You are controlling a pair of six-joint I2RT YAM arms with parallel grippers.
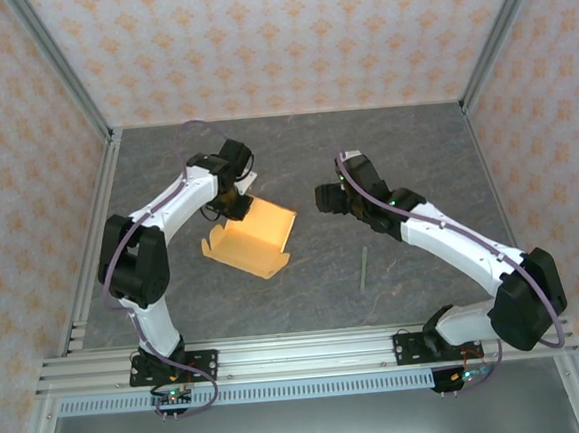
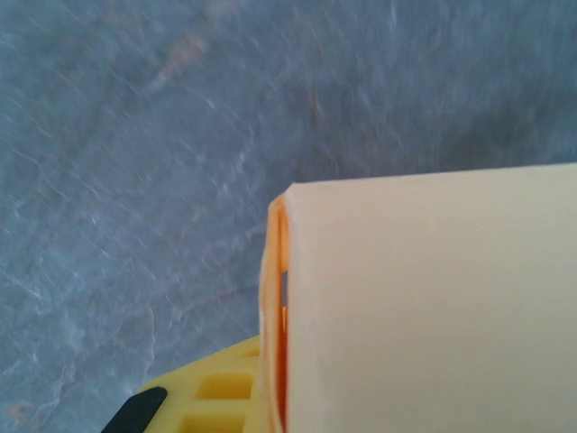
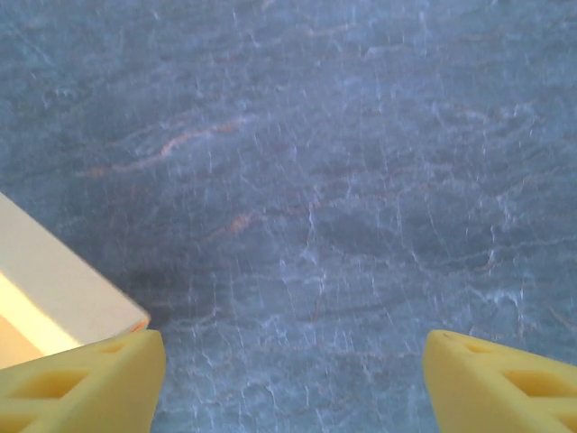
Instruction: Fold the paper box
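The left gripper (image 1: 237,207) pinches the paper box (image 1: 257,237) by its wall. The right gripper (image 3: 293,345) gapes empty, the box just outside its jaws.

The dark grey, stone-veined flat surface (image 1: 295,156) carried 2 loose things. A light orange thin-card paper box (image 1: 251,238), partly folded with its flaps splayed, sat left of centre, its lower flaps on the surface. A thin greenish stick (image 1: 364,269) lay right of centre, toward the near edge, well apart from the box, running roughly front to back.
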